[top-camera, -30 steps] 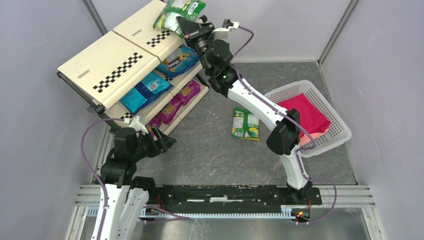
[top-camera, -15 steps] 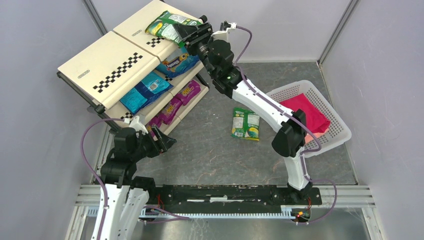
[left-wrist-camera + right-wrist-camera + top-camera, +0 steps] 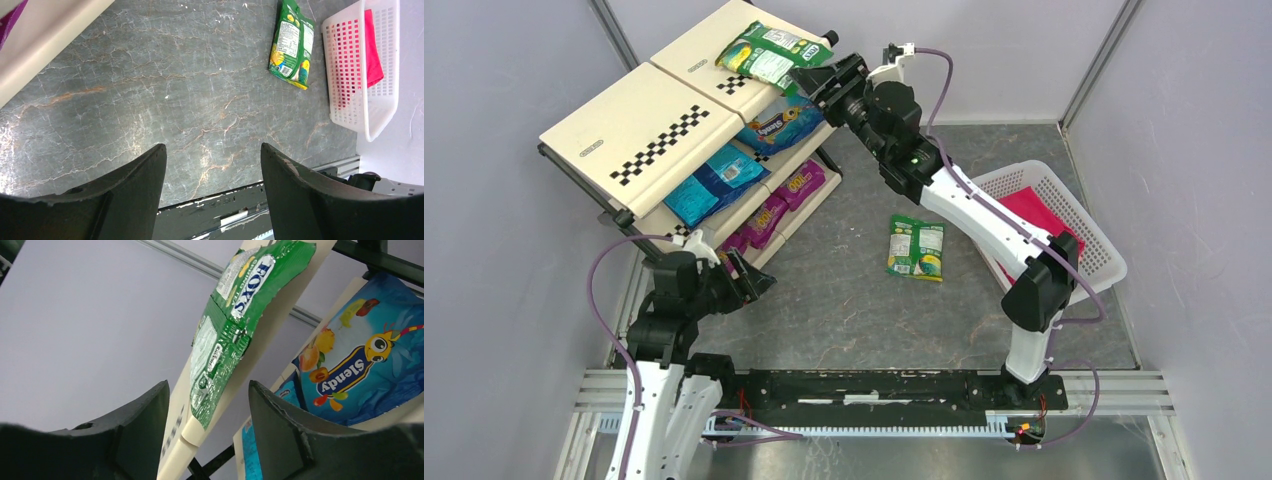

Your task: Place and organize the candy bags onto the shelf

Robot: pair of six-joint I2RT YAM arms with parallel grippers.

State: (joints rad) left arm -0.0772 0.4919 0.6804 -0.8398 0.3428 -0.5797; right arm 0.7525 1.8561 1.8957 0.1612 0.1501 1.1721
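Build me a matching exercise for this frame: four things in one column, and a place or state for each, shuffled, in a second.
Things:
1. blue bags
2. purple bags
3. red cloth
4. left claw

Places or states:
a. in the basket
b. on the bottom tier
c. open, over the table
d. on the middle tier

Pairs: 1-d, 2-b, 3-a, 4-c

Green bag (image 3: 769,55) now flat on shelf (image 3: 639,128) top panel; right gripper (image 3: 808,85) let go, still at the bag's edge, closing again.
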